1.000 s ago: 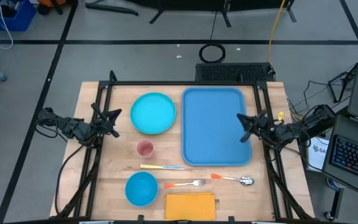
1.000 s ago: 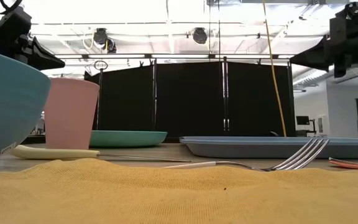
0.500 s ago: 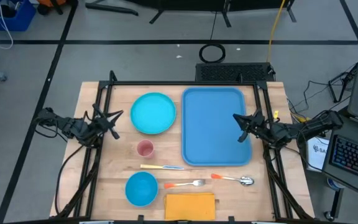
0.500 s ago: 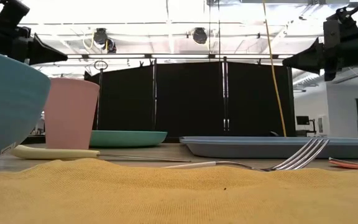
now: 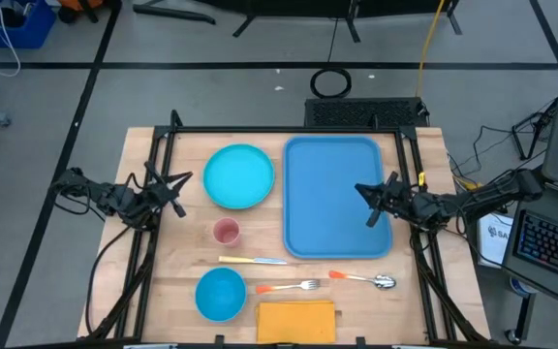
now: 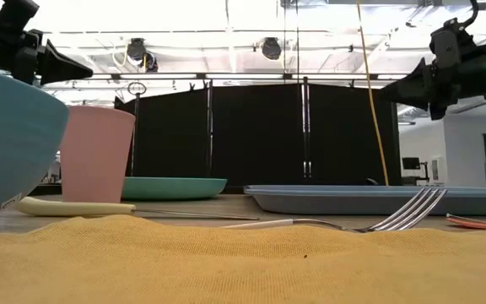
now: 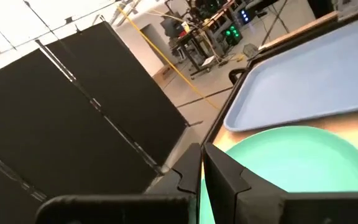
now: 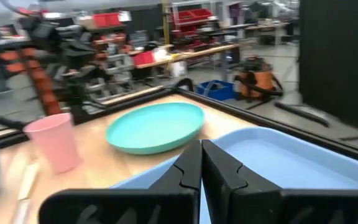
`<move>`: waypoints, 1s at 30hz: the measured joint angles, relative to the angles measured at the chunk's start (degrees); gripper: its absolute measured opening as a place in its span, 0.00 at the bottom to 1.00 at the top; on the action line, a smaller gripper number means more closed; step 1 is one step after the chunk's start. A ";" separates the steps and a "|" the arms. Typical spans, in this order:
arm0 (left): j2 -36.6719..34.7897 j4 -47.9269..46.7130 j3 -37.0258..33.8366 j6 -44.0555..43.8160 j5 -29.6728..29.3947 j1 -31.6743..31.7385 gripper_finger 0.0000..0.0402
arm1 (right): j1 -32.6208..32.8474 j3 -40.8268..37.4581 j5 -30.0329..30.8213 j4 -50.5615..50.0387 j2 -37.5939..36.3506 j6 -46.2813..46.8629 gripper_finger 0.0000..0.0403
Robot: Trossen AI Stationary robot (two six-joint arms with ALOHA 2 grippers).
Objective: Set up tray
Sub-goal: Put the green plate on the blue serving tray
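Note:
The blue tray (image 5: 335,197) lies flat on the wooden table, at the far right. Left of it sits a round turquoise plate (image 5: 239,176). My right gripper (image 5: 359,190) hovers shut and level above the tray's right half, pointing toward the table's left; in the right wrist view it (image 8: 201,158) points over the tray (image 8: 278,162) toward the plate (image 8: 157,126). My left gripper (image 5: 184,180) hangs shut in the air left of the plate, pointing at it (image 7: 291,155). Neither gripper holds anything.
A pink cup (image 5: 226,232) stands below the plate. Toward the near edge lie a knife (image 5: 253,260), a fork (image 5: 286,287), a spoon (image 5: 363,279), a blue bowl (image 5: 221,293) and a yellow-orange napkin (image 5: 296,320). A black frame borders the table.
My right gripper has gone toward the table's left, farther in over the tray, sinking slightly and staying shut. My left gripper has kept its place, rolled a little and tipped its fingertips slightly upward.

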 joint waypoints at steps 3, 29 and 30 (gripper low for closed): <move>0.00 1.83 0.01 -6.99 5.93 0.01 0.06 | -0.02 0.00 -4.51 3.62 2.04 -1.89 0.00; 0.12 8.80 0.00 -28.41 26.91 0.01 0.06 | -8.10 14.69 -30.71 12.70 32.30 -9.73 0.01; 0.13 8.36 0.01 -29.95 26.93 0.01 0.06 | -8.63 16.49 -31.88 11.89 33.85 -9.80 0.01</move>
